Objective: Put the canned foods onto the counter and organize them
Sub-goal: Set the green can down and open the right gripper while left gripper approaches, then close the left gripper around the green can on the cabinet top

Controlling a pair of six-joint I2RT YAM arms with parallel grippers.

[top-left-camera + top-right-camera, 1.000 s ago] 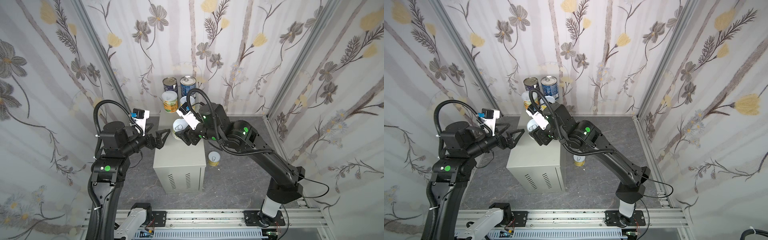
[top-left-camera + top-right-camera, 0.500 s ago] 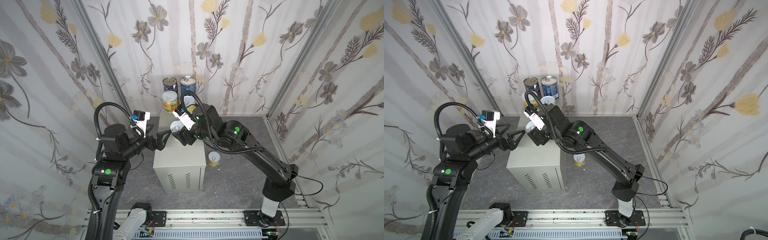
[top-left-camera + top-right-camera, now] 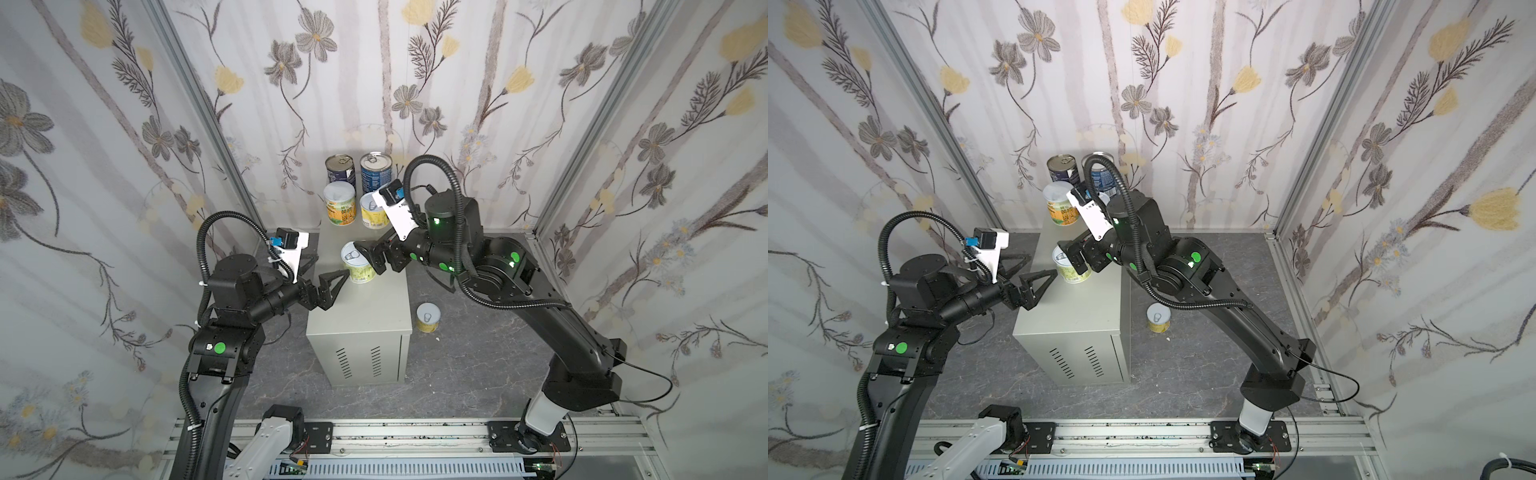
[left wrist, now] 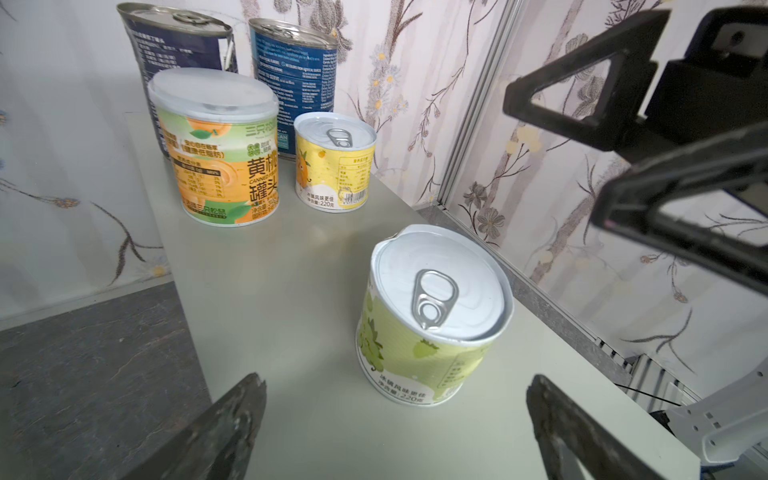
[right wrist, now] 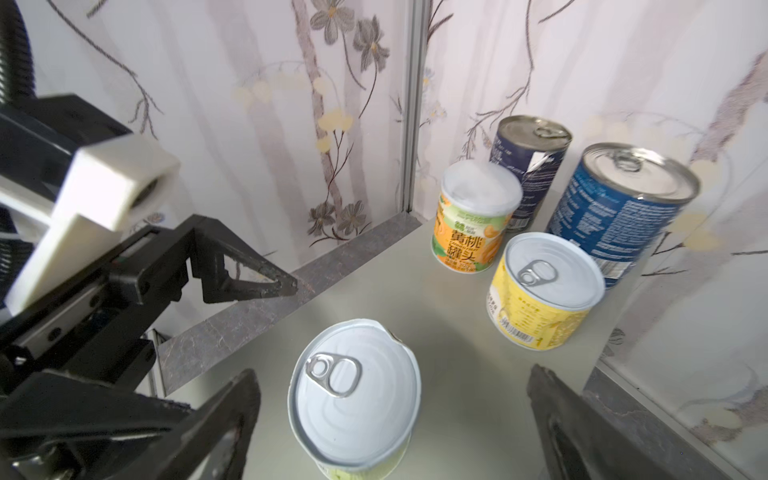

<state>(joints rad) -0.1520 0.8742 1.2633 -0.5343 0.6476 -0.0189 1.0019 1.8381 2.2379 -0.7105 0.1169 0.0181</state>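
The canned foods are rigid cylindrical tins. Judged from their sealed tops, they are full and fairly heavy for their size, with stiff walls that tolerate a firm squeeze. The glossy labels probably make the walls slippery, so take hold across the curved wall at mid-height, jaws square to the axis. Do not grip the pull ring or the thin top rim. The green-label can (image 3: 358, 262) stands upright near the middle of the bench (image 3: 365, 309). The right claw (image 5: 390, 386) straddles it with jaws spread and a visible gap on each side, so it holds nothing. The left claw (image 3: 331, 264) hangs just beside the same can, also spread and empty. Count: 6 cans in total, 5 on the bench and 1 off it. At the back of the bench stand 2 tall cans, the navy can (image 3: 340, 170) and the blue can (image 3: 376, 172). In front of them stand the orange-label can (image 3: 340, 205) with a plastic lid and the yellow can (image 4: 334, 170). The floor can (image 3: 428, 318) stands upright on the floor (image 3: 478, 357) close beside the cabinet and is not yet placed.
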